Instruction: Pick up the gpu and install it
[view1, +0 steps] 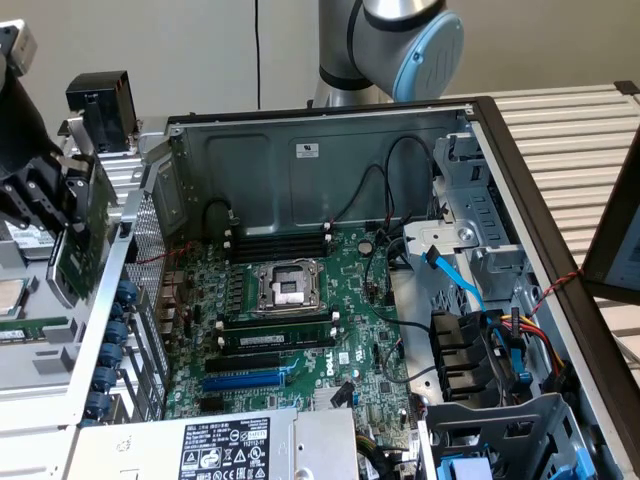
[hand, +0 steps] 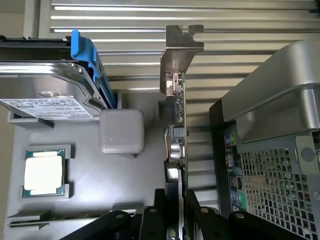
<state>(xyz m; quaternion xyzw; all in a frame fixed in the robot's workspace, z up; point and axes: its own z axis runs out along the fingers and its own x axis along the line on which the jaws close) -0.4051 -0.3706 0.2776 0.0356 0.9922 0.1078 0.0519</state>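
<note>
The gpu (view1: 82, 238) hangs in the air outside the open computer case (view1: 330, 150), at the exterior view's left, just beyond the case's perforated rear wall. It is a green card held edge-up. My gripper (view1: 45, 190) is shut on it. In the wrist view the gpu (hand: 178, 130) appears edge-on, with its silver metal bracket (hand: 181, 47) at the far end and my gripper (hand: 175, 207) clamped on either side of the board. The green motherboard (view1: 300, 320) lies inside the case, with a blue slot (view1: 245, 379) and a black slot (view1: 250, 357) near its front.
Below the card sits a grey parts tray (hand: 100, 195) holding a CPU (hand: 44, 172), a hard drive with blue rails (hand: 50, 85) and a grey block (hand: 121, 131). The case's rear wall (hand: 270, 175) stands close beside the card. Cables (view1: 480, 300) and drive bays crowd the case's right side.
</note>
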